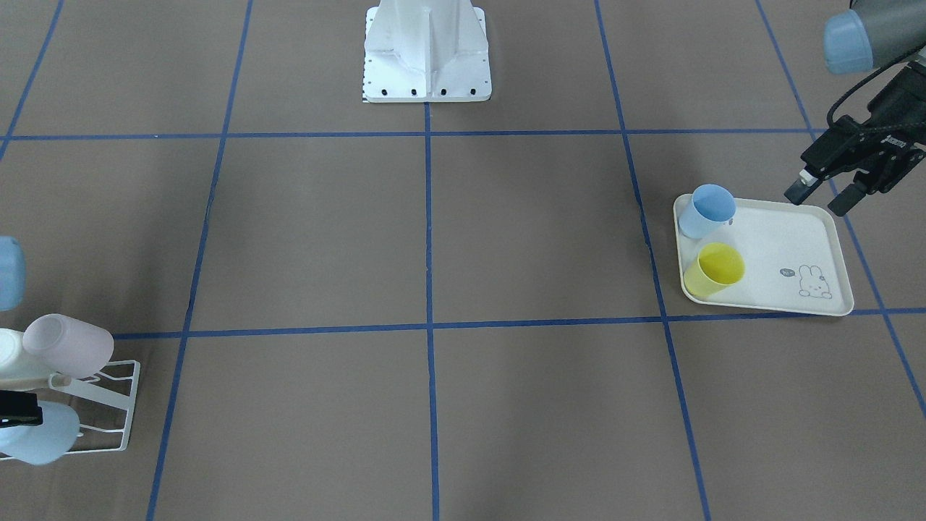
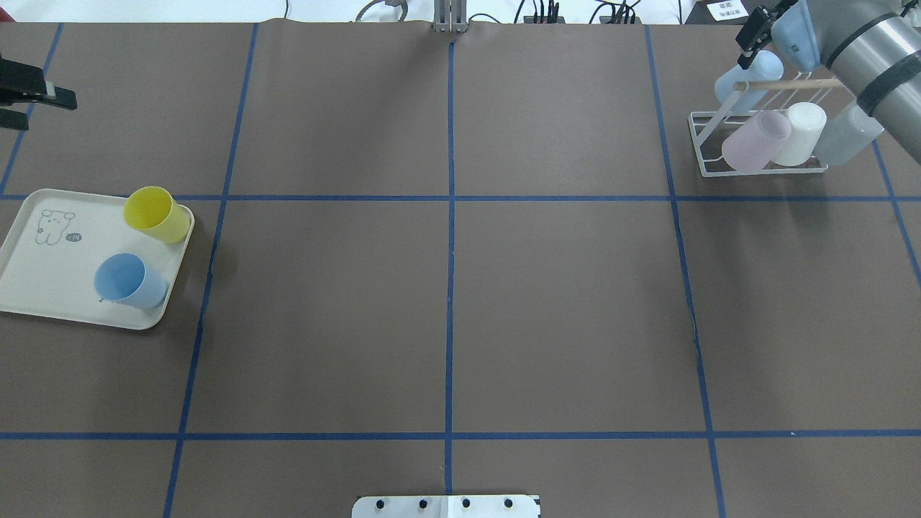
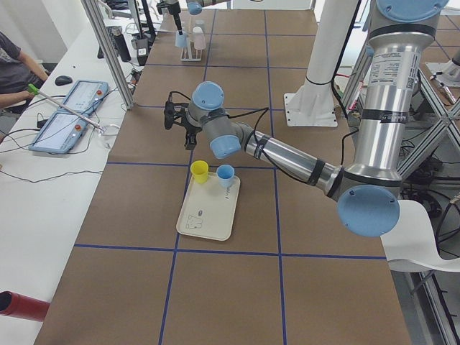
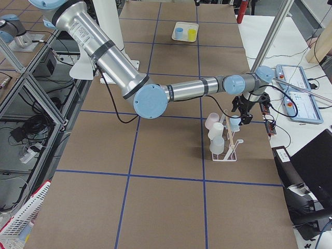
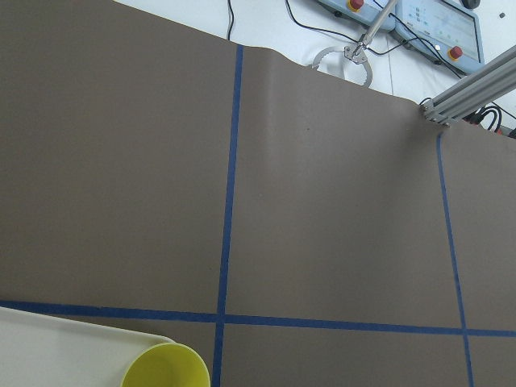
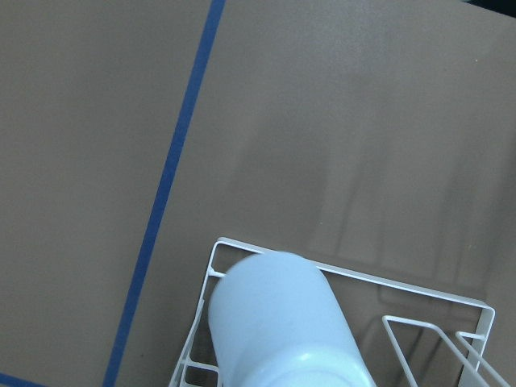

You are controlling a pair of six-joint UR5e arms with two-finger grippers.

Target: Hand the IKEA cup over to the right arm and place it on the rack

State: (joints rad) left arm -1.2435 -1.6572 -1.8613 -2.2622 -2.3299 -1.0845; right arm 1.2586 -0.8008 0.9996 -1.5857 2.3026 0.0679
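**Pale cup at the rack, right pincer beside it**

Closest to the lens, at the bottom centre of the right wrist view, the pale cup (image 6: 282, 322) lies over the white wire base of the rack (image 6: 355, 272).

In the overhead view, the left pincer (image 2: 52, 109) sits at the far left edge, upper part of the frame. Its fingers are spread with nothing between them, and it is above the brown counter (image 2: 446, 302). Below it, at middle left, the cream tray (image 2: 50, 280) carries two upright cups along its right edge. The yellow cup (image 2: 155, 214) is in the upper corner and the blue cup (image 2: 129, 280) is lower down, apart from it.

In the upper right corner the rack carries a wooden rod (image 2: 788, 84). Three cups lean on it in a row: a pink cup (image 2: 755, 140), a white cup (image 2: 800, 133) and a grey cup (image 2: 849, 137). The pale cup is tilted at the rack's upper-left end, just above the pink one.

The right pincer (image 2: 750, 54) is right against the pale cup's upper end, reaching in from the right arm (image 2: 863, 50) at the top right. I cannot tell whether its fingers pinch the cup or stand apart from it.
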